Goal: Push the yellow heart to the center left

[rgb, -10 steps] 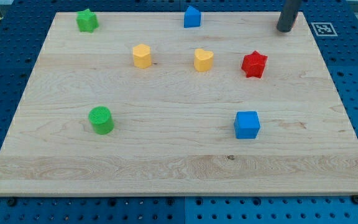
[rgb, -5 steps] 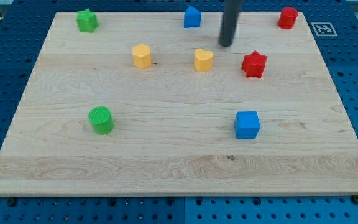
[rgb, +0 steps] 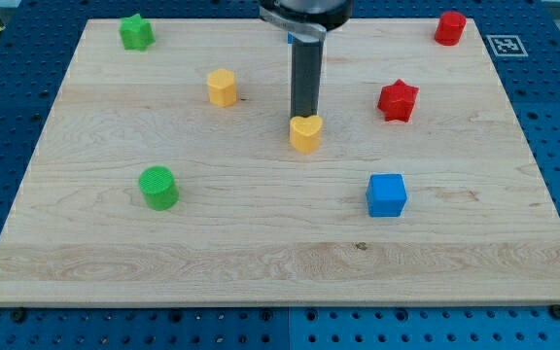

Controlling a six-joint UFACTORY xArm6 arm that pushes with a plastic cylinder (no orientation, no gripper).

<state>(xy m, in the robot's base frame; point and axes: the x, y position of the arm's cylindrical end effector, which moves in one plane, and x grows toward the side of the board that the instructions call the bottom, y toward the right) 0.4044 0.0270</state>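
The yellow heart (rgb: 305, 133) lies near the middle of the wooden board (rgb: 261, 253), a little toward the view's top. My tip (rgb: 305, 115) stands right at the heart's top edge, touching it. The dark rod rises straight up from there and hides most of the blue block at the view's top.
A yellow hexagon block (rgb: 222, 87) sits up and left of the heart. A red star (rgb: 398, 99) is to its right, a blue cube (rgb: 387, 194) lower right, a green cylinder (rgb: 157, 187) lower left. A green star (rgb: 136, 31) and a red cylinder (rgb: 449, 27) sit at the top corners.
My tip swept from the view's top right leftward and then down onto the yellow heart. The heart has slid down the view and slightly left from its earlier spot.
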